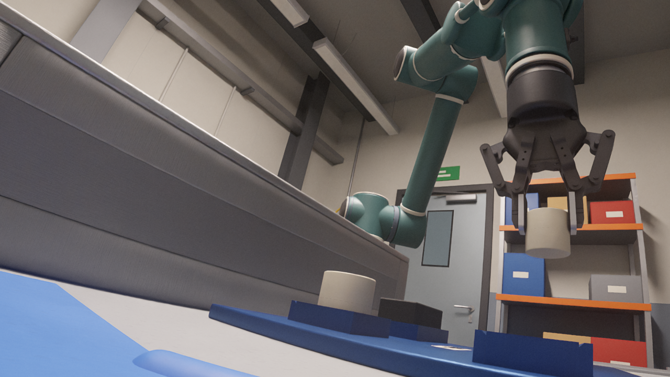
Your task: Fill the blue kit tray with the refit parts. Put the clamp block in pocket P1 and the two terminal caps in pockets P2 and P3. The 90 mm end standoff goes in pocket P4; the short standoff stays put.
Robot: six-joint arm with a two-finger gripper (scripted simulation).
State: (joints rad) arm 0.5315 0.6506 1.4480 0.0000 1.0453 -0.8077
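A beige terminal cap (346, 290) stands in the blue kit tray (375, 342), its base hidden behind a dark blue pocket wall (339, 319). To its right sits the black clamp block (410, 312), also partly hidden by the wall. A second beige terminal cap (547, 233) hangs high above the tray's right part, gripped in my closed gripper (547, 227). Below it a nearer pocket wall (532, 354) rises from the tray. A small white label (450, 348) lies on the tray floor. No standoff is in view.
A shelf rack (574, 267) with coloured boxes stands behind the tray on the right. A long grey wall panel (164, 201) runs along the left. A light blue mat (61, 333) covers the near left of the table. A door (442, 262) is behind the arm.
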